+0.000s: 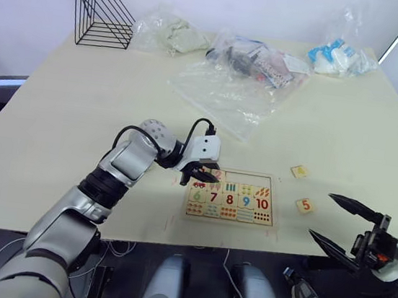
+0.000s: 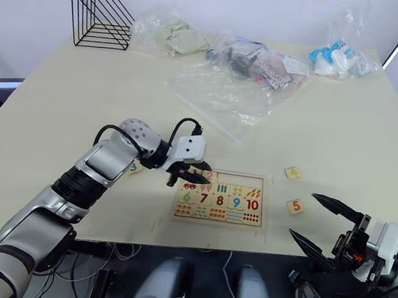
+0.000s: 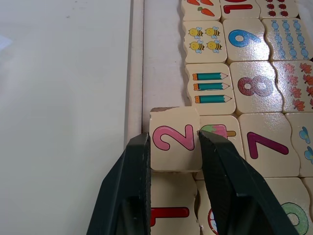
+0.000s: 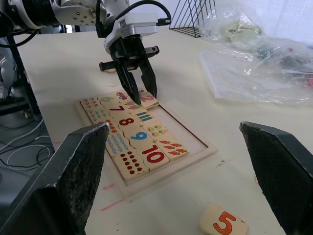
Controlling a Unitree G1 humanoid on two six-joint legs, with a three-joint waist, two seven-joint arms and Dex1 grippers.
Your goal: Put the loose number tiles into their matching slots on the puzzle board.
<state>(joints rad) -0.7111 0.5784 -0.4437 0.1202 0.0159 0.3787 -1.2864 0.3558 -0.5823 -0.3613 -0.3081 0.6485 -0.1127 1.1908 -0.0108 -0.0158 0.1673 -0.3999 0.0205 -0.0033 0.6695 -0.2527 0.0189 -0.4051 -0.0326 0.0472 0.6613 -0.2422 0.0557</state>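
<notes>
Two black fingers of my left gripper (image 3: 173,147) pinch the 2 tile (image 3: 173,138) over the puzzle board (image 1: 272,223) at its ten o'clock corner so it can drop into its slot, while my right gripper (image 1: 339,223) waits wide apart near the 5 tile (image 1: 305,204).

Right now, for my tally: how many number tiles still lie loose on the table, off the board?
3 for certain: the 5 tile right of the puzzle board, another tile beyond it, and the 3 tile left of the board. Others may be hidden by the left arm.
</notes>
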